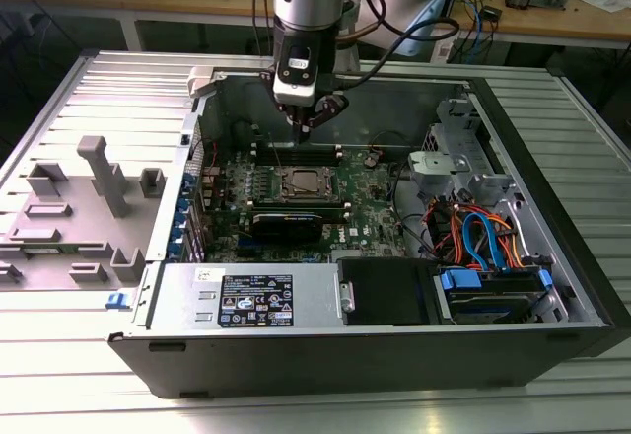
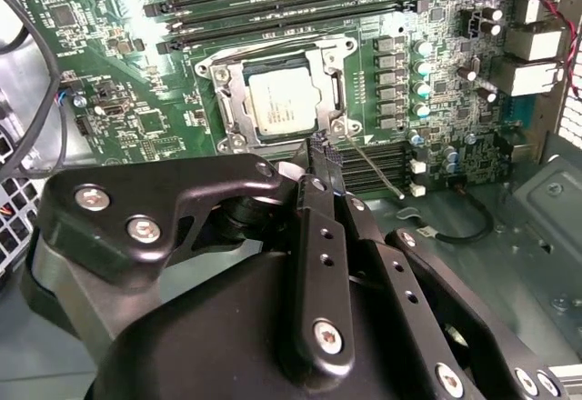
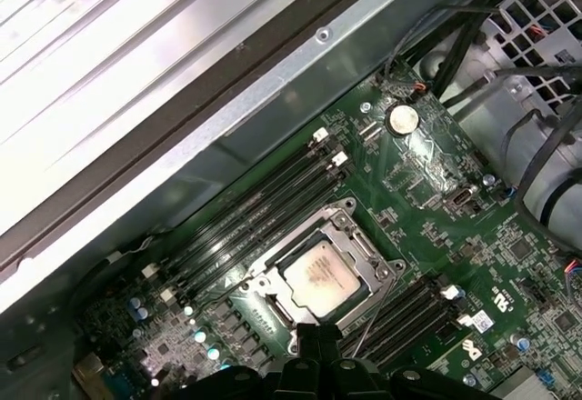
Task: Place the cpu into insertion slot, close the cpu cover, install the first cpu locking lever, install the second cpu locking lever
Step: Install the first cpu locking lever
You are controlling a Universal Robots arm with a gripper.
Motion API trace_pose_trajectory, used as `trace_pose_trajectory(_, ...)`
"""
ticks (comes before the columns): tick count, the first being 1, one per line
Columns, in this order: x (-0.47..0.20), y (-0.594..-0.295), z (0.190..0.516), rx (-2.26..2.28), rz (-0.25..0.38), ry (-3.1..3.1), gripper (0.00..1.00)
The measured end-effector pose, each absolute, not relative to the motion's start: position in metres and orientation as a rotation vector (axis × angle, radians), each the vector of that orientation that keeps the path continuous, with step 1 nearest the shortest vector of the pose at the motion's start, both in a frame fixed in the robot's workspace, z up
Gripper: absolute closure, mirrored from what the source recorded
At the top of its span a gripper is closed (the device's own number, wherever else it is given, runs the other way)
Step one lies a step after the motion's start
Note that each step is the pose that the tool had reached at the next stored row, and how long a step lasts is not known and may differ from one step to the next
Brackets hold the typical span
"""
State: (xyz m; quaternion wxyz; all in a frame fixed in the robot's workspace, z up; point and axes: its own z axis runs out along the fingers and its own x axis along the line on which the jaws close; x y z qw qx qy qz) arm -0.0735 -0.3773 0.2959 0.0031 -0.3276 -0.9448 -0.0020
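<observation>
The cpu (image 2: 282,100) lies flat in the insertion slot (image 2: 221,75) on the green motherboard, its silver top showing in both wrist views (image 3: 318,277) and in the exterior view (image 1: 303,183). The cpu cover (image 2: 238,100) lies down around it as a silver frame (image 3: 356,247). A thin wire locking lever (image 2: 375,169) sticks out slantwise from one socket corner (image 3: 362,338). My gripper (image 2: 318,150) hangs well above the socket's edge near that lever, fingers together and holding nothing (image 1: 304,130) (image 3: 305,335).
The open computer case's metal walls (image 1: 394,99) surround the board. Black memory slots (image 2: 282,9) run on either side of the socket. A black card (image 1: 286,225), the power supply (image 1: 246,298) and coloured cables (image 1: 483,235) lie nearer the front. A grey plastic fixture (image 1: 94,197) sits outside at the exterior view's left.
</observation>
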Motion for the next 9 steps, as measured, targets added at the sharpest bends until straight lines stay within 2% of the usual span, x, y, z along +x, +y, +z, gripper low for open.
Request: trace_pose_trajectory(9, -0.0745, -0.3773, 0.2953, -0.717, -0.006, -3.052, 0.89)
